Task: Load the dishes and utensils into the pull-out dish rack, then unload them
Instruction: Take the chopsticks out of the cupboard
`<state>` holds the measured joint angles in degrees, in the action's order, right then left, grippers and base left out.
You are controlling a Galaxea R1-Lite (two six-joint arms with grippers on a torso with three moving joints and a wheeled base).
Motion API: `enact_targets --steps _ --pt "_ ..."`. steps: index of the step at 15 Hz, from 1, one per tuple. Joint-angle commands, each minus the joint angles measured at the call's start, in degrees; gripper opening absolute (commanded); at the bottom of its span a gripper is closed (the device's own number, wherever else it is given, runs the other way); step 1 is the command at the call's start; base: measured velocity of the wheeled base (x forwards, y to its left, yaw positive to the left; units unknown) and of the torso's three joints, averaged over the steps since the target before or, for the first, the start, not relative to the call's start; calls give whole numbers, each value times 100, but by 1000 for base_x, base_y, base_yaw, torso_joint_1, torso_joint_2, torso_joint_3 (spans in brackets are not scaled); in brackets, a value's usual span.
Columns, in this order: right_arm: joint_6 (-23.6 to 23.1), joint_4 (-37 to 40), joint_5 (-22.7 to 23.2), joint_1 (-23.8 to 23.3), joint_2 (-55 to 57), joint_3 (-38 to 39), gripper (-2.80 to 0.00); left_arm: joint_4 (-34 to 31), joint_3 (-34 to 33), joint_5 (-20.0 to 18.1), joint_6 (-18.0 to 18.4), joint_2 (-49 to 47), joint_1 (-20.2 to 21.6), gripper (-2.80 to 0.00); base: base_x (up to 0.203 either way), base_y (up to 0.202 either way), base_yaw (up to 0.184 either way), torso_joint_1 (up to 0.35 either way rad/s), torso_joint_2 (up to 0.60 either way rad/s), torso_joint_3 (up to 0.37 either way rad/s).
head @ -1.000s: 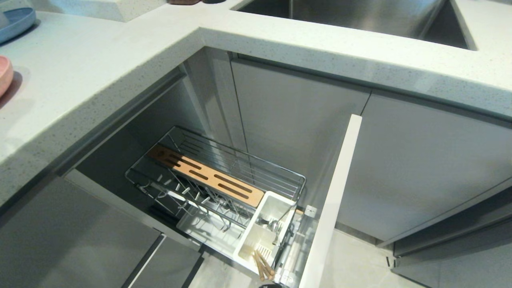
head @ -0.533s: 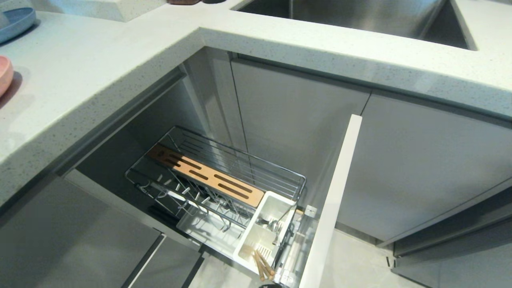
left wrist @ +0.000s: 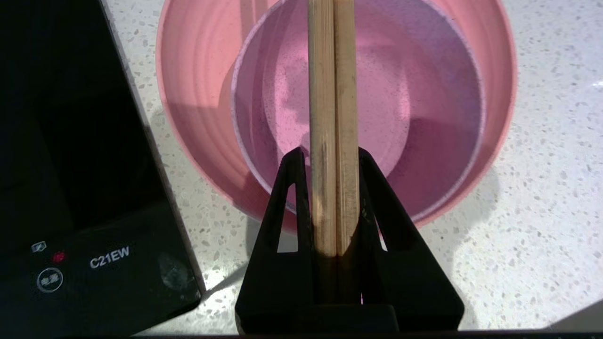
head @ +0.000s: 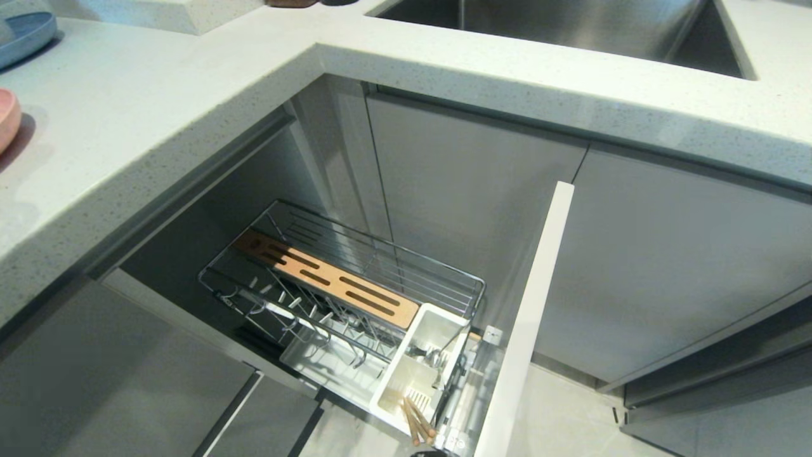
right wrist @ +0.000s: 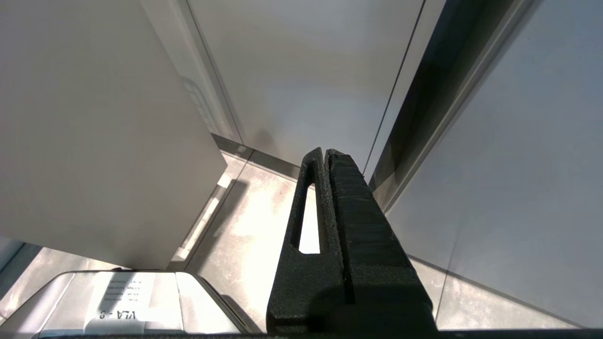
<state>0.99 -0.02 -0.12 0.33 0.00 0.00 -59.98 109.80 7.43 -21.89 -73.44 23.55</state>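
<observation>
Head view, tabletop (head: 190,95): pale and speckled, wrapping a corner, with a steel sink (head: 571,25) set into it at the far side.
Head view, dishes: a pink rim (head: 7,117) showed at the left edge of the tabletop, and a blue plate (head: 25,35) lay beyond it.
Head view, dish rack (head: 355,279): pulled out below the tabletop, its plate prongs empty, a slotted wooden board (head: 330,279) lying along it.
Head view, caddy (head: 419,368): white, at the near end of the rack beside the open white door (head: 526,317); a metal utensil stood in it and wooden sticks (head: 415,422) leaned at its near corner.
Head view, arms: neither showed.
Left wrist view, left hand (left wrist: 332,155): clenched on a pair of chopsticks (left wrist: 332,94), the two sticks side by side between the fingers and reaching forward.
Left wrist view, bowl (left wrist: 358,103): pink, sitting inside the pink plate (left wrist: 188,84) on the tabletop; the chopsticks hung above both.
Left wrist view, cooktop (left wrist: 70,165): black, just beside the plate.
Right wrist view, right hand (right wrist: 326,153): clenched on nothing, fingers pressed together, low by the grey cabinet fronts (right wrist: 306,70) and the floor (right wrist: 245,226).
</observation>
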Motion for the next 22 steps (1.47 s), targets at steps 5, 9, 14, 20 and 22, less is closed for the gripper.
enact_targets --steps 5,9,14,20,22 --pt "2 1 3 2 0 9 -280 -14 15 -30 -52 -275 41 -280 0 0 0 0 0 0" --pt "1 -1 3 2 0 9 -280 4 24 -31 -52 -299 44 -280 0 0 0 0 0 0" --pt "0 -1 1 2 0 9 -280 473 25 -14 -390 -43 44 -280 0 0 0 0 0 0" --pt "4 -4 -2 2 0 9 -280 344 24 -15 -945 318 473 -280 0 0 0 0 0 0" --pt "3 0 3 3 0 9 -280 188 -11 -288 -1266 527 677 -280 0 0 0 0 0 0"
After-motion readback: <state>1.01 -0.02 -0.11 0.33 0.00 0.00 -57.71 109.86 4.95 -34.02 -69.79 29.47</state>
